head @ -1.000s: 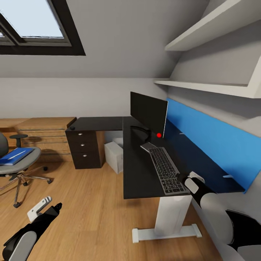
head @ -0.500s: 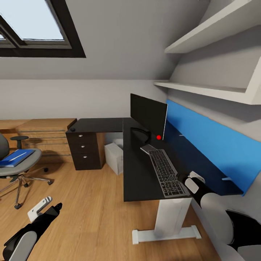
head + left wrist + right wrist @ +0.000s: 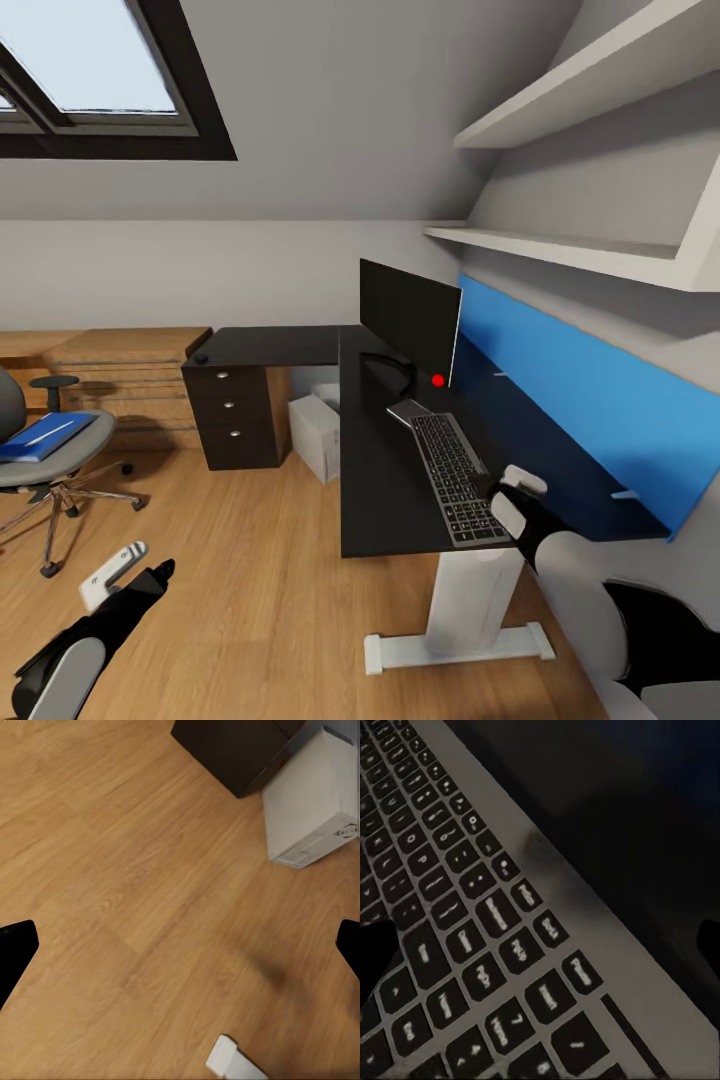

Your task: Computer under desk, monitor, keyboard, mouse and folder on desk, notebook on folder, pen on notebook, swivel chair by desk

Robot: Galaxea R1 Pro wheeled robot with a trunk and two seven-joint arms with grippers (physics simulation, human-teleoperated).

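Your right end effector (image 3: 503, 492) has shifted inward since the previous frame and now sits over the near right corner of the keyboard (image 3: 455, 475); its fingers stand wide apart, holding nothing. Your left end effector (image 3: 128, 574) hangs low over the wood floor (image 3: 127, 907), fingers likewise wide. The keyboard is grey with dark keys and lies flat on the black worktop (image 3: 380, 480), its long axis running from you toward the monitor (image 3: 410, 318). The blue folder (image 3: 42, 435) rests on the swivel chair (image 3: 45, 455), well apart from the worktop.
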